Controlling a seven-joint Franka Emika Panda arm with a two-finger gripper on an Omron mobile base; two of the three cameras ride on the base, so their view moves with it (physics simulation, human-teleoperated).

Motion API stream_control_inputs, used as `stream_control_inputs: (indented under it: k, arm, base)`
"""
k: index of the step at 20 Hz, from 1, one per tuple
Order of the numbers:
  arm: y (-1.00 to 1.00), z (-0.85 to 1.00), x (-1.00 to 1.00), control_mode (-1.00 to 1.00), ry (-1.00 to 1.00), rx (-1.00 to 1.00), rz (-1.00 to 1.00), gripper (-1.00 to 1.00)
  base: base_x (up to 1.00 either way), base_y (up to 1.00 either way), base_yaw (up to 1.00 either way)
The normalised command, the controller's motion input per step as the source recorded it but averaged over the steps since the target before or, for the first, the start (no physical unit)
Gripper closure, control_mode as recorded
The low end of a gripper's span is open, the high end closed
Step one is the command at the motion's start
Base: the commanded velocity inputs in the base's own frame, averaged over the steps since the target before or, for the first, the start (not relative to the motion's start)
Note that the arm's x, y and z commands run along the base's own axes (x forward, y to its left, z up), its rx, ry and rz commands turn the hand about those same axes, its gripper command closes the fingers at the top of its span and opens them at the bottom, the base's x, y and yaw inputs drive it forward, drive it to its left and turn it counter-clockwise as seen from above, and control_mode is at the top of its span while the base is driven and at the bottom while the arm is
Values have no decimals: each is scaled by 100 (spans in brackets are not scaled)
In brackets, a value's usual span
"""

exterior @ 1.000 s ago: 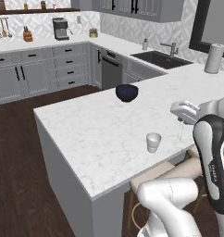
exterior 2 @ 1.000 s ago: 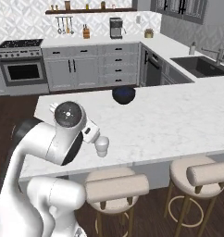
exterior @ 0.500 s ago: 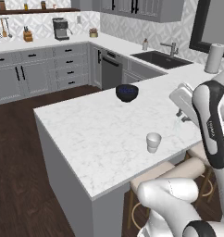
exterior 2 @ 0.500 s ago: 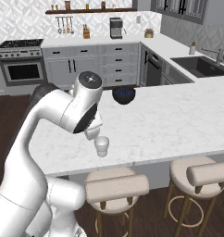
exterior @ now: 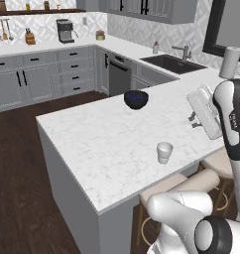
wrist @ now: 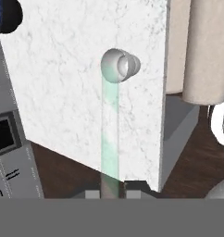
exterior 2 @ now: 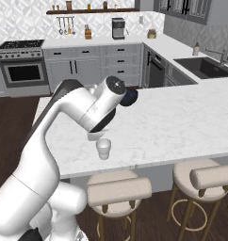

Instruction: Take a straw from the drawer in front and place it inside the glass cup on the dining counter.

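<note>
My gripper (wrist: 110, 193) is shut on the straw (wrist: 110, 139), a pale greenish-white tube that runs from the fingertips up to the glass cup (wrist: 121, 66). The straw's far end overlaps the cup's rim; I cannot tell whether it is inside. The cup (exterior: 164, 152) stands upright near the front edge of the dining counter (exterior: 102, 144). From the left base view the gripper (exterior: 193, 119) hangs to the cup's right and above it. In the right base view the hand sits just above the cup (exterior 2: 103, 148). The drawer is out of view.
A dark blue bowl (exterior: 136, 98) sits farther back on the counter. Padded stools (exterior 2: 118, 188) stand under the counter's overhang. A sink (exterior: 174, 63) and a paper-towel roll (exterior: 229, 62) lie at the back right. Grey cabinets line the far wall.
The arm's upper links have risen and swung over the counter, and the hand has turned above the cup with the straw still held. The cup and bowl have not moved.
</note>
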Motion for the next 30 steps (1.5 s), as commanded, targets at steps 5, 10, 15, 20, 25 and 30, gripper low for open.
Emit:
stream_control_inputs:
  k: [5, 10, 15, 20, 25, 30]
  arm:
    - [0, 3, 1, -100, 34, 36, -7, 100]
    - [-1, 18, 16, -100, 60, 35, 0, 100]
    - [-12, 0, 13, -100, 46, 38, 0, 100]
    - [-4, -25, 7, -100, 17, 40, 0, 100]
    - [8, -31, 37, -100, 0, 15, 0, 100]
    - [0, -21, 37, -100, -3, 0, 0, 100]
  base:
    - [0, 0, 0]
    - [0, 0, 0]
    - [0, 0, 0]
    - [0, 0, 0]
    - [0, 0, 0]
    - [0, 0, 0]
